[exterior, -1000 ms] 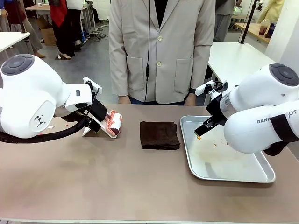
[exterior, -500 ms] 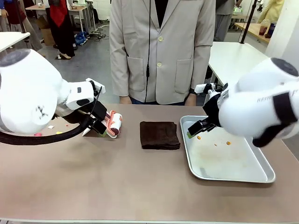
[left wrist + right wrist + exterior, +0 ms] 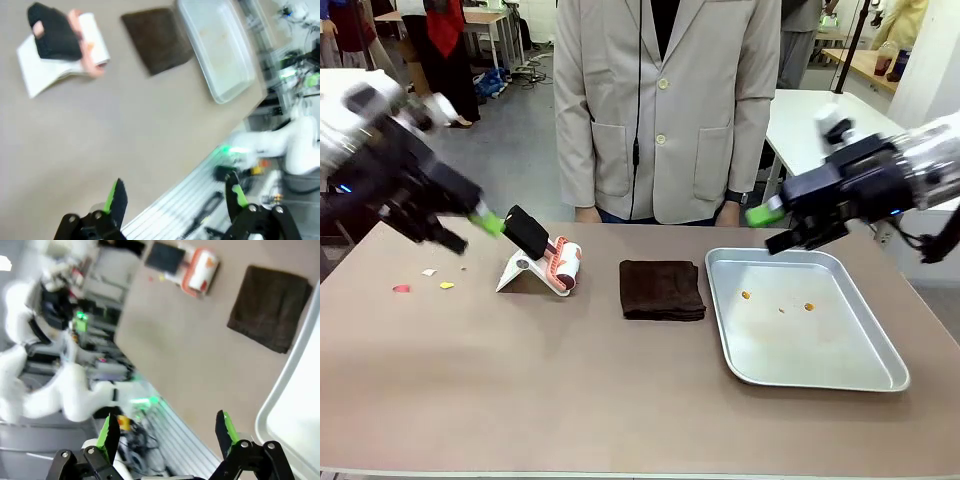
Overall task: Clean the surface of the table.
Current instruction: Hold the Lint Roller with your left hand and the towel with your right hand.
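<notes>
**Both arms up over the bench, tools wide and holding nothing**

The bench spans the front view, its brown top running from the near edge to the far edge. A person in a pale jacket stands there with both hands at the rim.

The left arm reaches in from the left, blurred, above the far left part of the bench. The left tool points right and downward, just short of the roller's black handle and off the surface. Its jaws stand wide with nothing between them, and the left wrist view shows the same tool spread high over the bench.

The right arm comes in from the right, also blurred, held level above the tray's far edge. The right tool points left, toward the person. Its jaws are wide too, and in its own wrist view this tool grips nothing.

The tray, shiny metal, lies flat on the bench's right half.

A folded dark brown cloth lies just left of the tray, apart from it.

A lint roller leans on a white stand left of the cloth.

Three small scraps, red, yellow and white, lie on the bench near its left edge.

A few crumbs lie in the far half of the tray, two orange and one pale.
</notes>
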